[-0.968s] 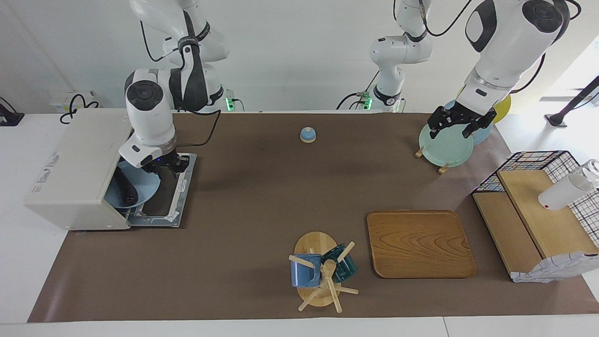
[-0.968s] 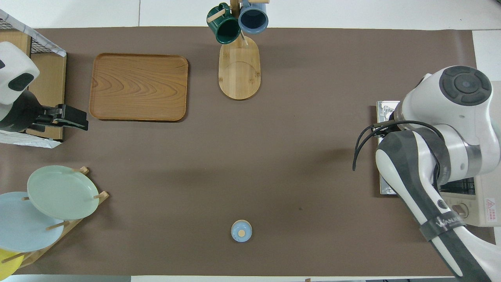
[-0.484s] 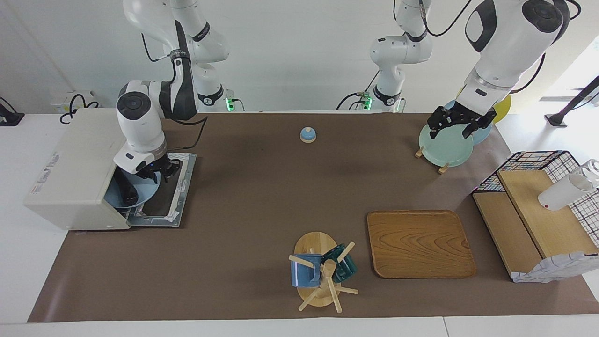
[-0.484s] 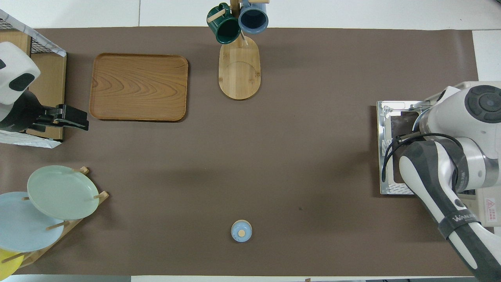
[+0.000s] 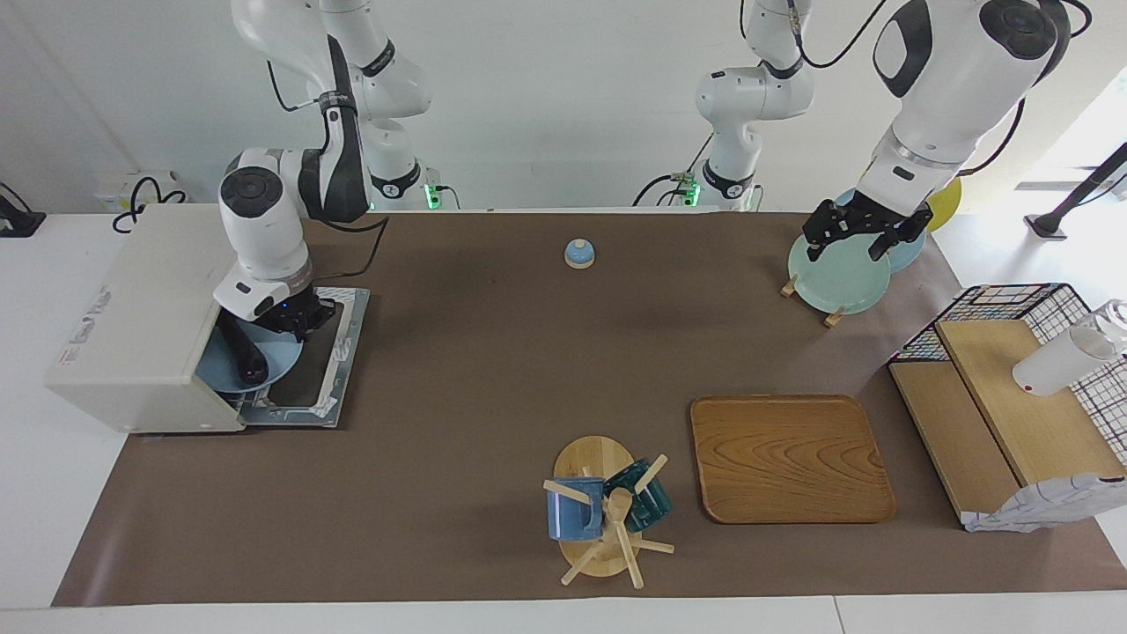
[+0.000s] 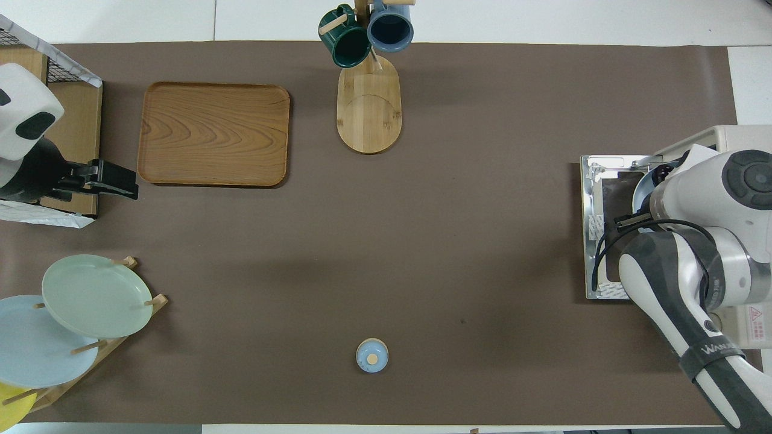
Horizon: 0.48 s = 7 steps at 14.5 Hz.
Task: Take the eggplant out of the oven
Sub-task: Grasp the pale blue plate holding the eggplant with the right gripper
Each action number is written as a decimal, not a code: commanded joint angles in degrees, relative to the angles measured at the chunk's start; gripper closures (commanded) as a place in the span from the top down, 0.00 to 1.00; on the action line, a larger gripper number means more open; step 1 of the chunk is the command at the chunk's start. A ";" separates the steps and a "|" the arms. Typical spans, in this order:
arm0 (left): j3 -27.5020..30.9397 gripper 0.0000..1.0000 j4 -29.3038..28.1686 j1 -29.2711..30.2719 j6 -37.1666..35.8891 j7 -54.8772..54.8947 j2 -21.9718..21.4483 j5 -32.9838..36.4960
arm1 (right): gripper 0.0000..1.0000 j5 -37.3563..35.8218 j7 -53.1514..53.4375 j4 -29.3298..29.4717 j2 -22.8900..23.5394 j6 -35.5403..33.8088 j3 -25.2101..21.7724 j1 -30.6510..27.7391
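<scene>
Where the oven (image 5: 141, 321) opens, the eggplant (image 5: 239, 352) lies.

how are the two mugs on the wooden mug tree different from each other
The blue mug is light blue; the green mug is dark green. On the mug tree, the blue mug hangs toward the right arm's end of the table, the green mug toward the left arm's end. In the overhead view the blue mug's dark opening shows. Both hang tilted from wooden pegs and look alike in size.

We see a cream-white oven (image 5: 132, 317), a dark purple-black eggplant (image 5: 242, 357) on a pale blue plate (image 5: 277, 361), a brown table cover (image 5: 493, 370), a wood-grain tray (image 5: 788, 458), and green (image 5: 651, 502) and blue (image 5: 572, 511) mugs.
</scene>
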 commanded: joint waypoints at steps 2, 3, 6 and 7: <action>-0.09 1.00 0.02 0.51 0.52 0.17 -0.16 0.32 | 0.00 -0.98 -0.83 1.01 -0.52 -2.34 0.78 3.08; -0.09 1.00 0.02 0.51 0.52 0.26 -0.16 0.32 | 0.00 -0.98 0.57 2.85 -0.26 -4.27 0.78 6.23; -0.09 1.00 0.02 0.51 0.61 0.17 -0.16 0.32 | 0.00 -0.98 12.32 8.91 1.41 -10.34 0.87 17.56; -0.09 1.00 0.02 0.60 0.61 0.17 -0.16 0.32 | 0.00 -0.54 16.36 11.54 2.98 -11.75 0.96 21.08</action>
